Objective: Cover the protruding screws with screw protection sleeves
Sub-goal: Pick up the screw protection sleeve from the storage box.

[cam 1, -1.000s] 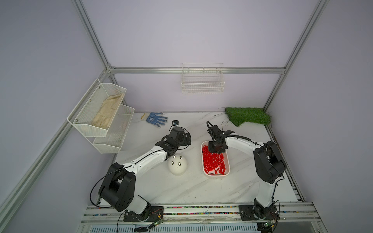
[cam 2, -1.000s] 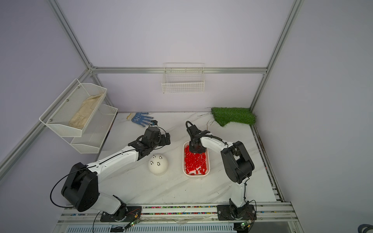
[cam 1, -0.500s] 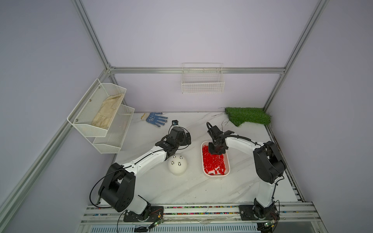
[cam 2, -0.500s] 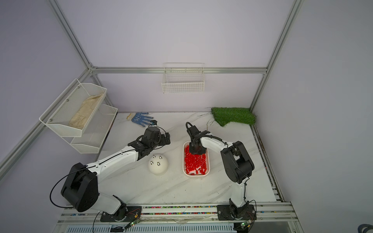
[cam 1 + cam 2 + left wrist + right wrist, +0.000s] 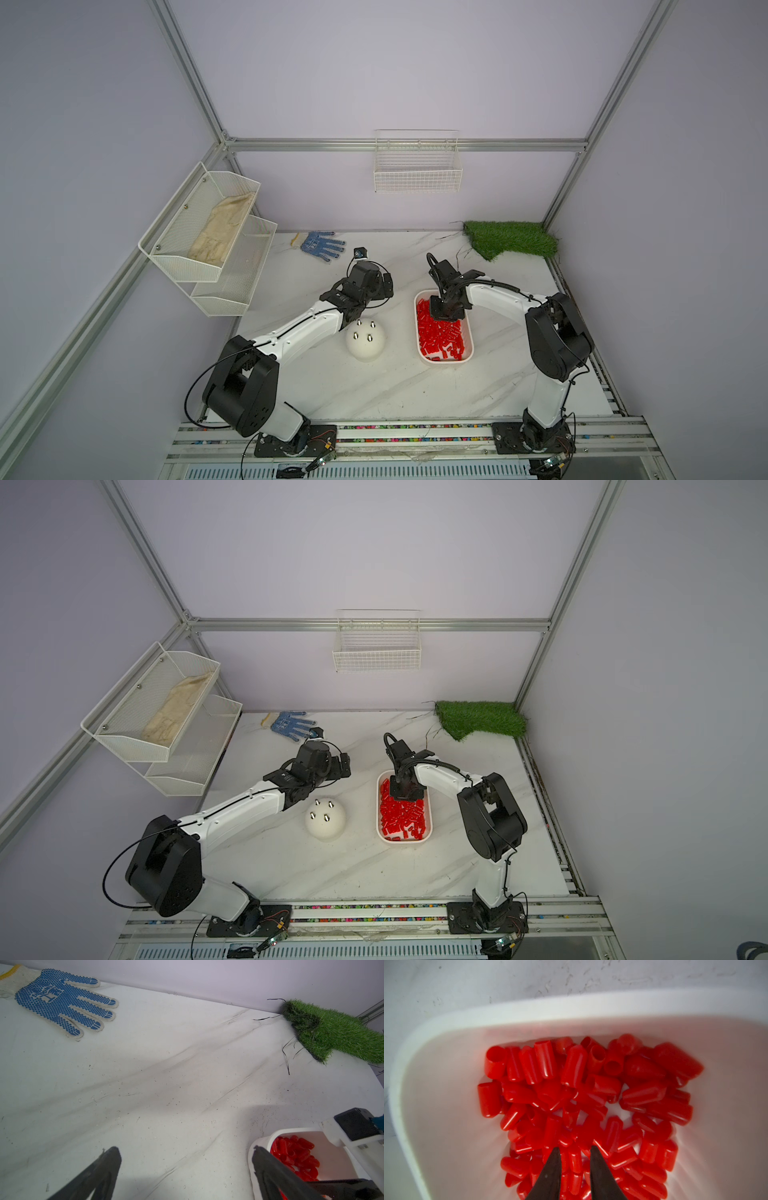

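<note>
Right gripper (image 5: pixel 574 1147) shifts slightly, jaws narrow, astride one sleeve (image 5: pixel 575 1162) in the tray (image 5: pixel 571 1004); nothing else has moved; no sleeve lifted; four screws (image 5: pixel 368 338) at tray's 9 o'clock stay bare; left gripper (image 5: pixel 185 1149) wide.

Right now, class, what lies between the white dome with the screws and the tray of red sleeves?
Nothing: only bare marble tabletop separates the dome from the tray, as both top views show.

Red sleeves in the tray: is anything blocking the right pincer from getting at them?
Nothing visible does. The right pincer hangs inside the white tray, its tips straddling one of the red sleeves; no lid covers them.
</note>
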### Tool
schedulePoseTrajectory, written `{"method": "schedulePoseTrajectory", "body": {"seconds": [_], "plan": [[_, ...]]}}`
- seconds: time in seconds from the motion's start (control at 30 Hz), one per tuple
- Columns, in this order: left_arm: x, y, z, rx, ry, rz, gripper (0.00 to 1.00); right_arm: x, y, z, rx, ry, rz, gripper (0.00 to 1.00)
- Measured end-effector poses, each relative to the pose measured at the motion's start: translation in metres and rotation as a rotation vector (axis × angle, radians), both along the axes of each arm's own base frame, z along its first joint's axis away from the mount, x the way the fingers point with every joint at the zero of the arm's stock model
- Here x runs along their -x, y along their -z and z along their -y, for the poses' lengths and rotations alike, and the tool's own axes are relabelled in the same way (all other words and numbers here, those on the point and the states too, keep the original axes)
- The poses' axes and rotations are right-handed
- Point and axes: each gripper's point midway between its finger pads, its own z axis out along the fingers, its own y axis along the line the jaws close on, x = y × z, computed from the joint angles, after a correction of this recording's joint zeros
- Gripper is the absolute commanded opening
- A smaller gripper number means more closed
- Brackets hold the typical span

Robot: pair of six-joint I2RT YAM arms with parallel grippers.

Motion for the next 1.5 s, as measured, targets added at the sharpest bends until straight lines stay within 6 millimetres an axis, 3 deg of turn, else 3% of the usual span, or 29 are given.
{"method": "schedulePoseTrajectory", "body": {"seconds": [0.23, 0.5, 0.83, 1.07, 1.5], "plan": [[0.000, -0.009, -0.002, 0.008, -0.006, 0.021, 1.00, -0.019, -0.016, -0.006, -0.016, 0.014, 0.050, 0.26], [0.000, -0.011, -0.003, 0.007, -0.012, 0.028, 1.00, -0.022, -0.006, 0.002, -0.001, 0.040, 0.024, 0.25], [-0.001, -0.011, -0.003, 0.006, -0.014, 0.029, 1.00, -0.010, 0.007, 0.015, 0.033, 0.051, -0.011, 0.22], [-0.001, -0.011, -0.003, 0.006, -0.014, 0.029, 1.00, -0.001, -0.002, 0.023, 0.061, 0.038, 0.010, 0.20], [0.000, -0.010, -0.003, 0.006, -0.014, 0.028, 1.00, 0.000, -0.005, 0.010, 0.094, -0.053, 0.042, 0.11]]}}
